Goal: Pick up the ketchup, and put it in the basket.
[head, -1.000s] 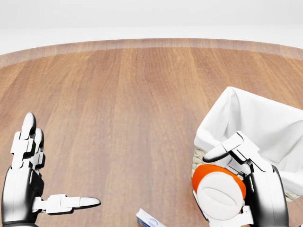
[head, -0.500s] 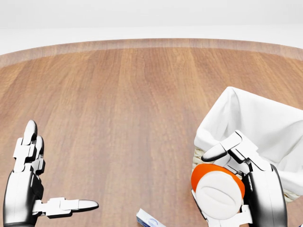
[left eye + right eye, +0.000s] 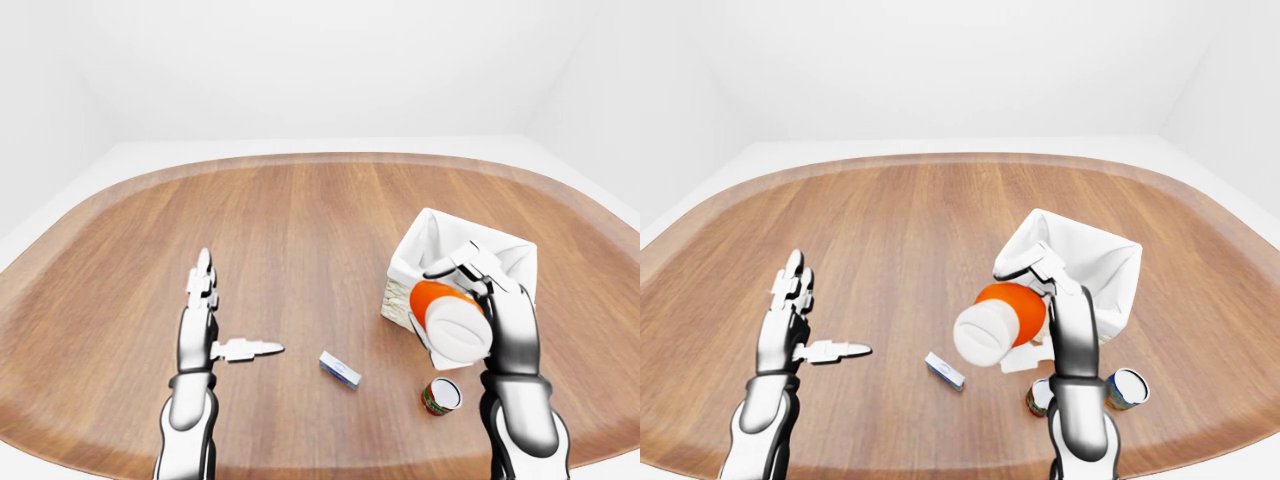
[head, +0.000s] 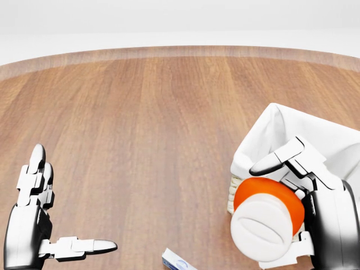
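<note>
Gripping orange ketchup [image 4: 269, 216], white cap, right hand [image 4: 315, 214]

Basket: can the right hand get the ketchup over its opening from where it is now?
Probably yes. The right hand is shut on the ketchup beside the basket, at its near rim, and nothing stands between them. The lined opening looks unobstructed.

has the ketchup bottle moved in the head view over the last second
Yes. The ketchup, gripped by the right hand, has shifted rightward toward the basket and looks larger, nearer the camera. The table edge stays put.
</note>
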Robot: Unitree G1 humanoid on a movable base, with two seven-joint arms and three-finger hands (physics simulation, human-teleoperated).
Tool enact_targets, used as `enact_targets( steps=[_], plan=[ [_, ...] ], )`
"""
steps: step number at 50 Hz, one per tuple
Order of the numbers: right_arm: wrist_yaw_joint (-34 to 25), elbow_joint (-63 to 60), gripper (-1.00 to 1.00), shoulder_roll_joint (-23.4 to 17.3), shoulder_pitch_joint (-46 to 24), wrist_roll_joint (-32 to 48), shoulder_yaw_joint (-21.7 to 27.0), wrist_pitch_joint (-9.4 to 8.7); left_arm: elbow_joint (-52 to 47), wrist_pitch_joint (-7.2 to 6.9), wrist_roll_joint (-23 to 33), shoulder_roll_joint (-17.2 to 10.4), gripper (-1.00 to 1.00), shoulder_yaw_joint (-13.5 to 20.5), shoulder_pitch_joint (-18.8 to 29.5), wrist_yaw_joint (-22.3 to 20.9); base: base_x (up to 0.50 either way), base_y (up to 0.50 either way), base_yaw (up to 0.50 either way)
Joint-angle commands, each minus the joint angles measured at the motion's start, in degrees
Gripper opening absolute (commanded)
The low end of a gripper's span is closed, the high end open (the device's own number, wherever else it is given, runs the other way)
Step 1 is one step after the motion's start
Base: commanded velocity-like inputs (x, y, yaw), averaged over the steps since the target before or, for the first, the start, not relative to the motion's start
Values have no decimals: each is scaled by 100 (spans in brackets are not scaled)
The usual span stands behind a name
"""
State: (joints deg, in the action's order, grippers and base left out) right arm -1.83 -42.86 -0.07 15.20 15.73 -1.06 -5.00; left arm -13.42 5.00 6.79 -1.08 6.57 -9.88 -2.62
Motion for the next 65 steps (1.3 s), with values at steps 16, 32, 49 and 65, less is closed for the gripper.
enact_targets(
  steps=[16,32,49,65],
  plan=[
    [-835,-418,-100,-384,-1592,1336,825,0,-75,0,-3,1,100,35,-10,-55,0,0,0],
    [-1436,1108,-100,-1359,-2902,2276,1401,0,-91,0,-23,-4,100,45,9,-65,0,0,0],
    [-1981,2504,-100,-2438,-4057,3057,1751,0,55,0,-13,-17,100,73,55,-27,0,0,0],
    [-2475,3226,-100,-3257,-4755,3510,1853,0,5,0,-49,-22,100,101,55,-46,0,0,0]
  ],
)
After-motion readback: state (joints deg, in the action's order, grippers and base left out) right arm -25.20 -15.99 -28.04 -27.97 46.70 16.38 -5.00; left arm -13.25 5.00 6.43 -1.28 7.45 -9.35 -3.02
